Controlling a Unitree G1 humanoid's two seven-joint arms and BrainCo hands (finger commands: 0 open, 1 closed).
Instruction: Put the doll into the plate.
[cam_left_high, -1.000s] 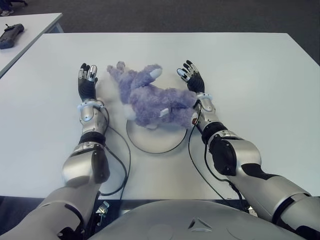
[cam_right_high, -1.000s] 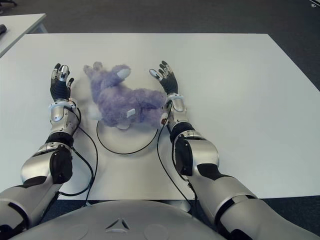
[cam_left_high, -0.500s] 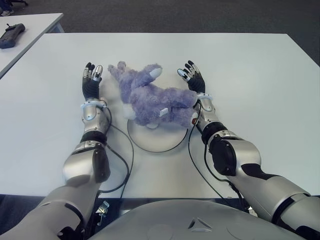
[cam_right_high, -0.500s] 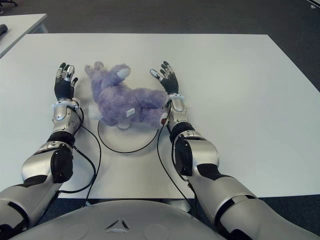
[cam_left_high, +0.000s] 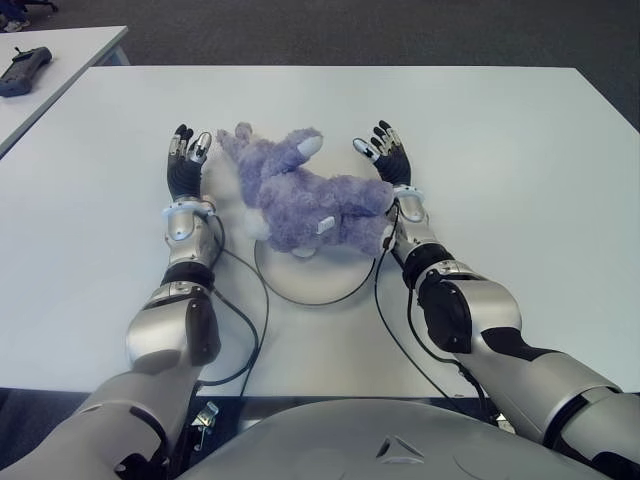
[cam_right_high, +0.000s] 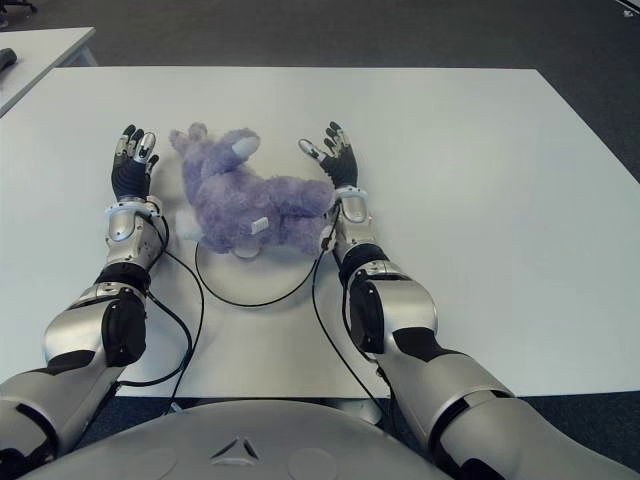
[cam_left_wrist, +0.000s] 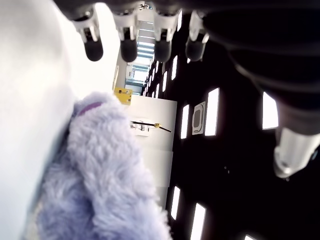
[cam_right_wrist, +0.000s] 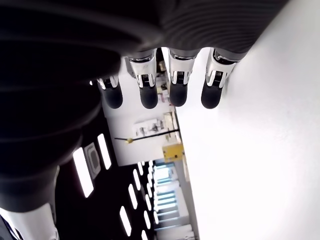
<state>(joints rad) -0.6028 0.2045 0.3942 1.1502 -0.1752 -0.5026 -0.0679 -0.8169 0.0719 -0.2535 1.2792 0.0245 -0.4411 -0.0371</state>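
No writing can be read; the purple doll (cam_left_high: 300, 195) carries only a small white tag. It lies partly over the far rim of the plate (cam_left_high: 312, 285), between the left hand (cam_left_high: 185, 165) and right hand (cam_left_high: 385, 160), both spread wide and holding nothing. Since a second ago the left hand has edged closer to the doll's head.

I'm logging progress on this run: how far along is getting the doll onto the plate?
Partly done: the doll lies over the far part of the plate, its head end hanging past the rim onto the table. In hand: nothing; the left hand and right hand flank it, fingers open. Left: centring it.
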